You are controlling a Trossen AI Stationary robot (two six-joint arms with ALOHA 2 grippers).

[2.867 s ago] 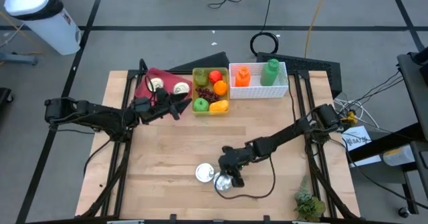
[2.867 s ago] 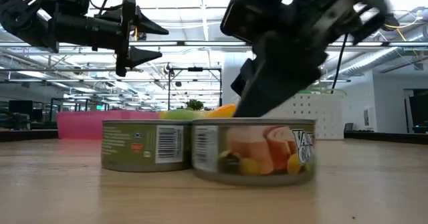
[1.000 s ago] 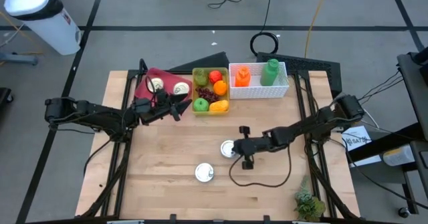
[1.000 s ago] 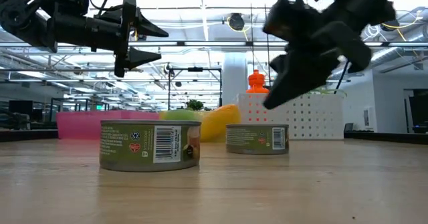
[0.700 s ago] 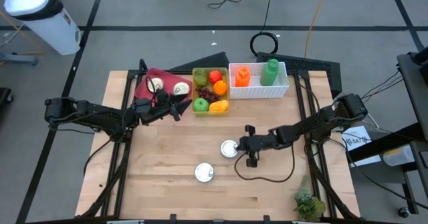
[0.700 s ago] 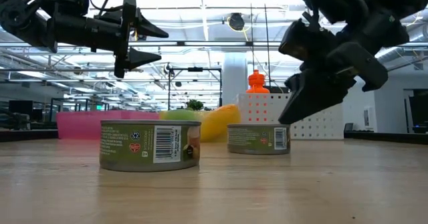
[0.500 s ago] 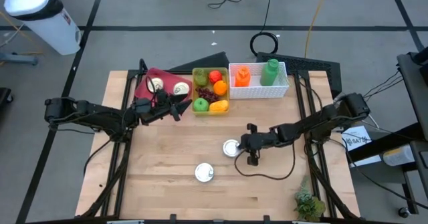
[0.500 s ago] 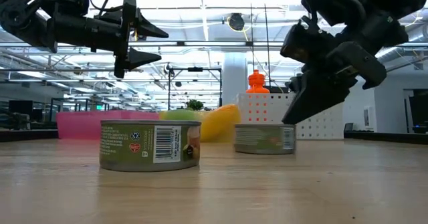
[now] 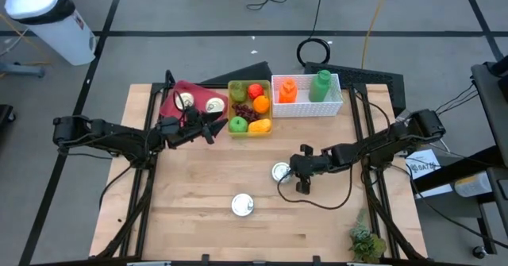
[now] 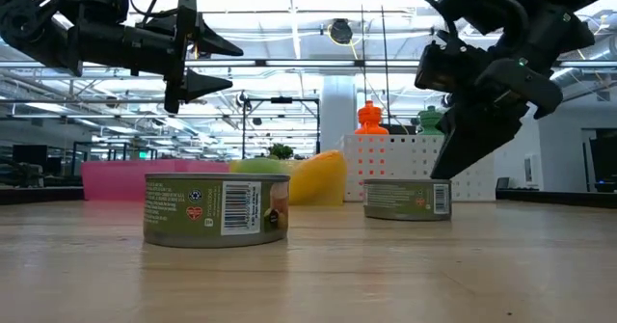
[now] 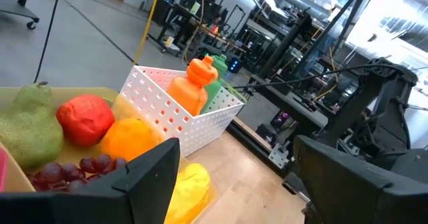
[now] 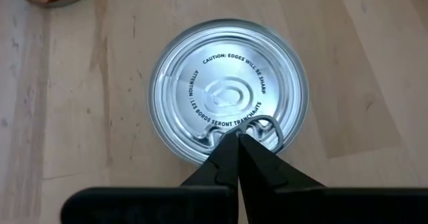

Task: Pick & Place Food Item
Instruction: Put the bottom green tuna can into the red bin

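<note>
Your right gripper (image 9: 295, 173) sat in the lower right-centre of the high frame, its two fingers (image 12: 235, 158) pinched fully together with the tips on the lid of a silver can (image 9: 280, 171), right at the pull ring; you could not tell from the wrist view whether the ring itself was caught between them. That can stood upright on the wooden table (image 9: 198, 179), right of centre in the high view, and in the low view it showed at mid-right (image 10: 407, 199) with the gripper (image 10: 453, 164) coming down onto its right edge. A second can (image 9: 242, 205) stood well apart from it, lower and to the left in the high frame, and filled the near left of the low view (image 10: 216, 209). Your left gripper (image 9: 213, 124) hung above the table in the upper left-centre of the high frame, fingers spread and holding nothing, just beside the yellow fruit tray (image 9: 250, 129). A red tray (image 9: 186, 89) lay left of the yellow one, and a white basket (image 9: 306, 108) with an orange bottle (image 9: 287, 90) and a green bottle (image 9: 321, 85) stood to its right.
</note>
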